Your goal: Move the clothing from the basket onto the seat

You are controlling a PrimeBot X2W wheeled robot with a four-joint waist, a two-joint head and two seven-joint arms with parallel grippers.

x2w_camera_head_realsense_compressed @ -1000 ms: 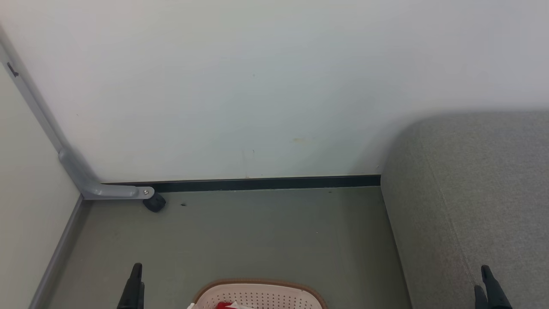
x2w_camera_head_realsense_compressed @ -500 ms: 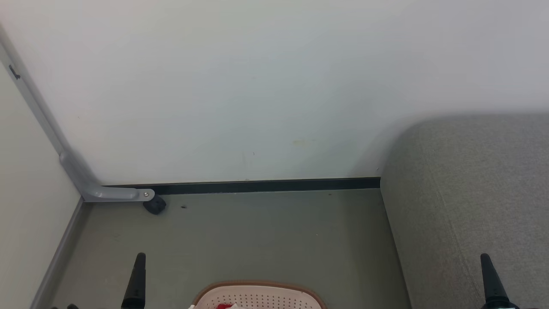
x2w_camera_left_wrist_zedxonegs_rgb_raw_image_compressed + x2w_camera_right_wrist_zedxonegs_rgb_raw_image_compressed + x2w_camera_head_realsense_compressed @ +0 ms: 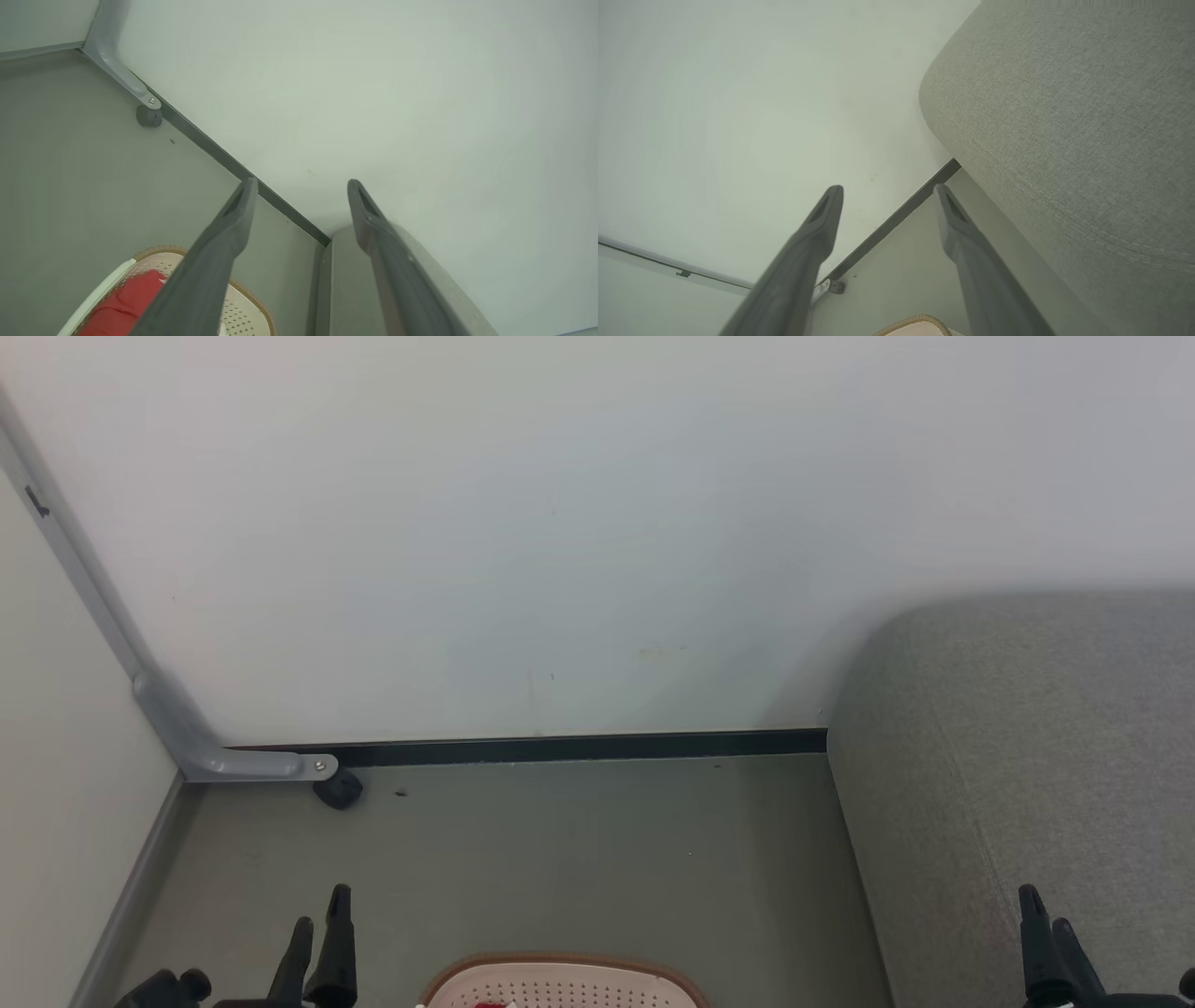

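The cream perforated plastic basket with a brown braided rim [image 3: 560,959] sits on the grey-green floor [image 3: 597,859] at the head view's bottom edge, between the two grippers, with the soft red clothing [image 3: 122,304] lying inside it. The left gripper [image 3: 320,908] hangs just left of the basket, dark fingers spread and empty. The right gripper [image 3: 1046,907] hovers over the large grey woven-fabric seat [image 3: 1027,737], likewise parted, holding nothing. Farther off, a grey metal leg with a black castor [image 3: 336,789] meets the black skirting strip [image 3: 560,747] under the pale wall [image 3: 597,523]. The left wrist view shows the red fabric broadly; the head view catches a sliver; the right wrist view shows the seat's stitched seam
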